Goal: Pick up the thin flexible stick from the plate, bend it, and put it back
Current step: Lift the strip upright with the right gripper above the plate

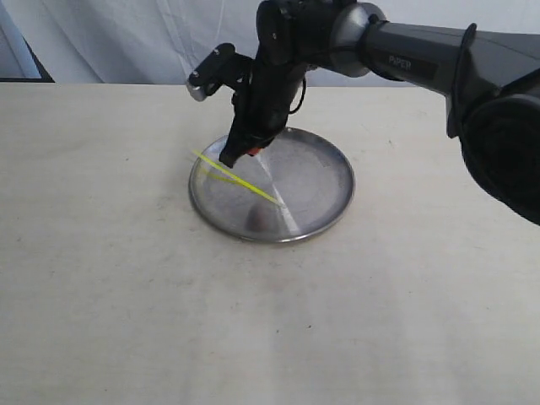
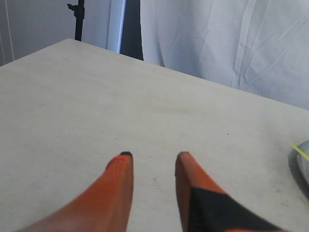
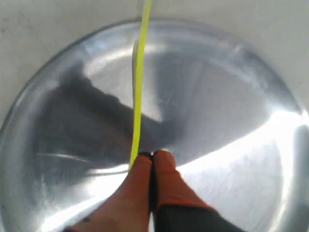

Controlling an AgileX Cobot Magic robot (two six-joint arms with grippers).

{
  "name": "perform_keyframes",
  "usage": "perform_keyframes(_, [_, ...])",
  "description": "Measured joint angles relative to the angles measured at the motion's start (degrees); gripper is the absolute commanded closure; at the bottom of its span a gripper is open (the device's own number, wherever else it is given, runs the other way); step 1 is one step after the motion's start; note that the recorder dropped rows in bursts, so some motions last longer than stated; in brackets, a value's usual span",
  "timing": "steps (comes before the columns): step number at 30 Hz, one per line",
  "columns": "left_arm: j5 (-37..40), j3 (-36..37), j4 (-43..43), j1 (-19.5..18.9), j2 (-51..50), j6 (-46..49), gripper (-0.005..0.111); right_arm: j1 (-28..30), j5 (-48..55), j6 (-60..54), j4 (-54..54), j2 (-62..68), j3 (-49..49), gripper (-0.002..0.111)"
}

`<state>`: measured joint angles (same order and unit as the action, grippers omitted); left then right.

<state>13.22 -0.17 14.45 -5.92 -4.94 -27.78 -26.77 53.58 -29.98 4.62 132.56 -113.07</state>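
The round silver plate (image 1: 321, 181) (image 3: 231, 96) sits mid-table. The thin yellow-green stick (image 1: 253, 187) (image 3: 139, 87) slants across its left half, and one end pokes out past the rim. My right gripper (image 1: 228, 160) (image 3: 152, 155) points down onto the plate's left side with its orange fingers pressed together. The stick runs straight into those fingertips, and its remaining length is hidden behind them in the right wrist view. My left gripper (image 2: 153, 155) is open over bare table with nothing between its fingers. It is outside the exterior view.
A white curtain hangs behind the pale table top (image 1: 101, 278). In the left wrist view the plate's edge (image 2: 304, 166) and the stick's tip (image 2: 299, 151) show off to one side. A dark stand (image 2: 79, 19) rises beyond the table's far corner.
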Motion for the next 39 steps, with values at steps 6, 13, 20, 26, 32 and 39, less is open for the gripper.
perform_keyframes(6, [0.00,0.00,0.00,0.00,0.00,0.00,0.076,1.99,4.19,4.85,-0.52,3.26,0.00,0.080])
perform_keyframes(13, [0.00,0.00,0.00,0.00,0.00,0.00,0.076,2.50,4.51,5.79,-0.74,5.36,0.00,0.058])
perform_keyframes(20, [0.00,0.00,0.00,0.00,0.00,0.00,0.076,2.50,5.44,6.63,-0.89,7.32,0.00,0.078])
perform_keyframes(26, [0.00,0.00,0.00,0.00,0.00,0.00,0.076,2.50,6.95,6.63,-0.61,7.53,-0.11,0.105])
perform_keyframes(32, [0.00,0.00,0.00,0.00,0.00,0.00,0.076,2.50,8.84,6.63,-0.47,8.14,-0.73,0.109])
perform_keyframes(39, [0.00,0.00,0.00,0.00,0.00,0.00,0.076,2.65,10.53,6.74,2.02,7.27,-0.36,0.109])
